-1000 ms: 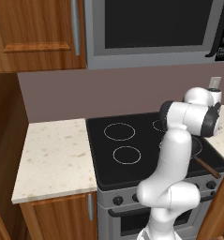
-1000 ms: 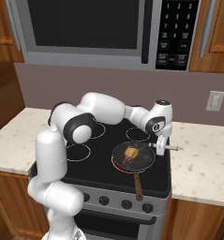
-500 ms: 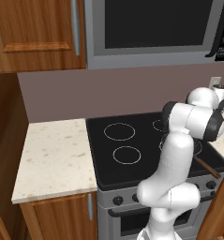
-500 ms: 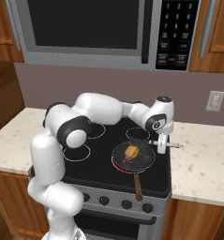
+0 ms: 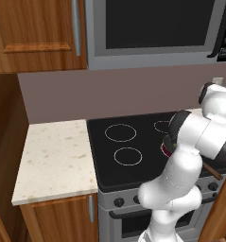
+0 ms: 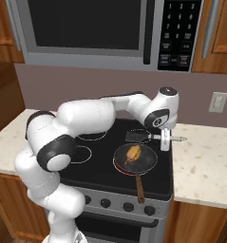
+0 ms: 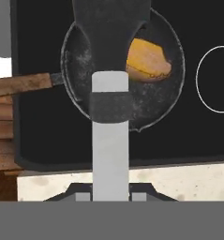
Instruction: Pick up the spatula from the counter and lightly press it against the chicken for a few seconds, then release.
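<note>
The spatula point(image 6: 134, 136) was off the desk point(image 6: 206, 159) and in the air at the middle right of the right base view, lying about level. The jaws were clamped on its pale handle, and its dark blade reached out past the far rim of the frying pan point(image 6: 150, 163). In the hand view the handle point(image 7: 110, 140) rose from between the jaws at the bottom centre and the blade covered the upper left part of the pan. The chicken point(image 7: 148, 61) sat just right of the blade, near the upper centre, and the two looked apart. The tool seemed light and stiff, so little force was needed to carry it. The smooth handle could still twist or slip in a narrow hold when the blade pushed on something. A hold well back on the handle, as seen here, kept the hand clear of the pan but made a long lever. The chicken looked soft and would probably give, and the pan, with its wooden handle point(image 7: 24, 84) at the left, might slide on the stove point(image 6: 98, 163) under a hard press.
</note>
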Tool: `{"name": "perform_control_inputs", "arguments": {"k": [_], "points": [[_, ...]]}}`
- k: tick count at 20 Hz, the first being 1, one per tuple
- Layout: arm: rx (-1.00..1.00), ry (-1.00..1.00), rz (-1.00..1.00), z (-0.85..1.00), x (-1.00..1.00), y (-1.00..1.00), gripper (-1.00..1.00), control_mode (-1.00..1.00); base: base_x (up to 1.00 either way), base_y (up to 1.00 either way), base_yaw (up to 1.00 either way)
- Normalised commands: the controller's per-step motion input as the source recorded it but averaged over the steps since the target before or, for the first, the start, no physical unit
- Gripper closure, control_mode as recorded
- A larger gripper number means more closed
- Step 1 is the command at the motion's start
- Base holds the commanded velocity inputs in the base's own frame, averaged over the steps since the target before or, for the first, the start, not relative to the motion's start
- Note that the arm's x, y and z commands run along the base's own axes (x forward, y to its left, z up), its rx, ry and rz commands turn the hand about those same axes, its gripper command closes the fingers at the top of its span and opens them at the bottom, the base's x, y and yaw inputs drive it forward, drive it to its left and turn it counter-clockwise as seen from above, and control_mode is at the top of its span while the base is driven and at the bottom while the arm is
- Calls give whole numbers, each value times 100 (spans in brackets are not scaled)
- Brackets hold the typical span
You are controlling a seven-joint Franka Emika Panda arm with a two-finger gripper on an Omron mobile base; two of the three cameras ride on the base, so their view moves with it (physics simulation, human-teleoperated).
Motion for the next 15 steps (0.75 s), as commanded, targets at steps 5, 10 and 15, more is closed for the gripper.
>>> {"name": "perform_control_inputs", "arguments": {"k": [5,10,15], "points": [[-1,-17,9,56,-71,29,100,-100,0,0,0],[-7,-10,7,70,-56,46,100,-100,0,0,0],[-10,-15,9,65,-61,56,100,-100,0,0,0]]}}
